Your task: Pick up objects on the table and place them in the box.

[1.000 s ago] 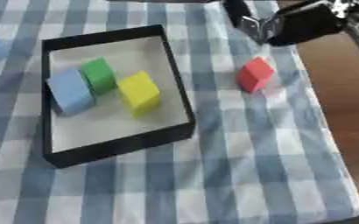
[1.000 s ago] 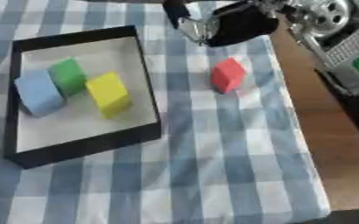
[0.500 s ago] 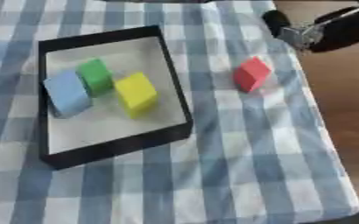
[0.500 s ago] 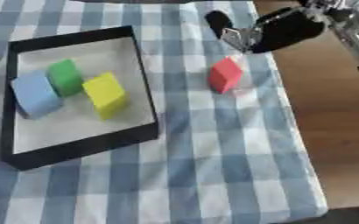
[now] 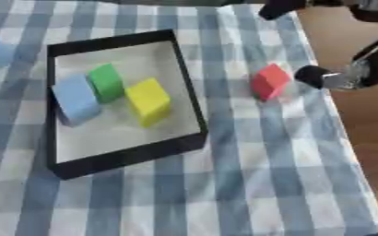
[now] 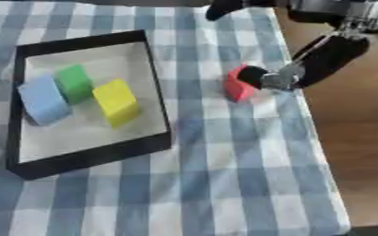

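The robot's right hand, black with silver joints, reached in from the right edge of the table, which was covered in a blue-and-white checked cloth. A dark rounded fingertip pointed left at a small red cube-shaped block that lay on the table well below it, to the hand's left. In the right eye view the fingertip overlapped the block's right face, while in the left eye view a narrow gap showed, but there was no contact. The fingers were spread wide. The block looked matte and smooth, lay flat, turned at an angle, and had no clear long axis.

Farther left of the hand sat a shallow rectangular box with a black rim and a pale floor. Inside it lay a light blue block, a green block and a yellow block, close together.

The left hand was not visible, so the right hand was nearer. The red block likely remained to be grasped and carried leftward into the box.
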Tool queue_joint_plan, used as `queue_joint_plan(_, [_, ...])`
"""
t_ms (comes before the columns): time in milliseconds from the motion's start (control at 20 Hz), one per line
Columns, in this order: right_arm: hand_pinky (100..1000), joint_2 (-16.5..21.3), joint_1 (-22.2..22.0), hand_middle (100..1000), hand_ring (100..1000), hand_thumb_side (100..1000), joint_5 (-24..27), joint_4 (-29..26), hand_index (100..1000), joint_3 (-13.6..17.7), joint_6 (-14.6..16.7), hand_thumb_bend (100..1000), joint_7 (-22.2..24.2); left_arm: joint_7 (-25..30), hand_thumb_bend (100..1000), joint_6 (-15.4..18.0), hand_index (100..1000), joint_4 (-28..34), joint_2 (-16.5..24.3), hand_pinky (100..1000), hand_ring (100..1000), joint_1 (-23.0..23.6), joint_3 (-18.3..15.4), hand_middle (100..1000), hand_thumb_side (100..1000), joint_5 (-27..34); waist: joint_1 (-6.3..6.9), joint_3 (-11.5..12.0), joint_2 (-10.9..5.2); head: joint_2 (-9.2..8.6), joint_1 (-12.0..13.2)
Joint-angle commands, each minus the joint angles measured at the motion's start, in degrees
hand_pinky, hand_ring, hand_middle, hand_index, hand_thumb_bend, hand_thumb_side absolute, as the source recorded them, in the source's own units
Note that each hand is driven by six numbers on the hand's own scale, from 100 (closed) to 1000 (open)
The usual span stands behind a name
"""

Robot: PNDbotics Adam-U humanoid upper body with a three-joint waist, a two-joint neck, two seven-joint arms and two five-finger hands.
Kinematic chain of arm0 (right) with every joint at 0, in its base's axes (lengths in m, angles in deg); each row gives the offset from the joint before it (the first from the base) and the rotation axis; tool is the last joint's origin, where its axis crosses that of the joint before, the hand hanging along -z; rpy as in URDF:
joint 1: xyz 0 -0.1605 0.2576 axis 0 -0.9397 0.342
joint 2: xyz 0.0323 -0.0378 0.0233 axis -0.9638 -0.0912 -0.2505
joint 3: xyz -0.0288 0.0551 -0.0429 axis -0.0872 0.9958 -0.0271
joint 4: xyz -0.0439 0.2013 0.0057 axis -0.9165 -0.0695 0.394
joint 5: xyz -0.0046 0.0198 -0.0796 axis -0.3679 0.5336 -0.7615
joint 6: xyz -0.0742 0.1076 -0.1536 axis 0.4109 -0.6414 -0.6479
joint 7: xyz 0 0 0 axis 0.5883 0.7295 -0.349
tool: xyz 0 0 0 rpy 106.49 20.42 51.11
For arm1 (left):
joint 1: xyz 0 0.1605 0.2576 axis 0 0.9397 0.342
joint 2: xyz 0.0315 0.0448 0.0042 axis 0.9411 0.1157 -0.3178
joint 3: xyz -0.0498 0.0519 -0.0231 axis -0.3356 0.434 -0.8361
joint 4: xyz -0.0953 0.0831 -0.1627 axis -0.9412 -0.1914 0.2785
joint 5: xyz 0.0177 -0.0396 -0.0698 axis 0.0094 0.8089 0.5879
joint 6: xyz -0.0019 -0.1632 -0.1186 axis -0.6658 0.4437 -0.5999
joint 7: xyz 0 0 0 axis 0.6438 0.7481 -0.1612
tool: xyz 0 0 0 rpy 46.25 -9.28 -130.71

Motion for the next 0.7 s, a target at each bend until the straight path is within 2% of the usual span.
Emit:
queue_joint_plan(50, [937,2.2,1.2,871,914,616,-3.1,0.9,916,-0.7,0.5,341,1.2,0.5,447,0.1,815,0.4,2.1,650,760,-0.8,-0.1,722,582,0.3,0.37,0.2,-0.16,-0.99,-0.6])
queue_joint_plan(400, [941,1.4,2.1,874,917,647,-6.7,5.7,917,-3.2,2.1,407,2.6,0.8,448,0.3,815,0.4,2.1,649,760,-1.2,0.0,722,582,0.5,0.32,0.8,0.1,-3.12,-1.5])
queue_joint_plan(700, [939,0.1,3.0,867,915,648,-10.1,10.1,918,-5.1,3.8,457,3.0,1.1,450,0.3,815,0.3,2.0,649,760,-1.4,0.2,723,581,0.7,0.4,1.4,0.44,-3.23,-2.1])
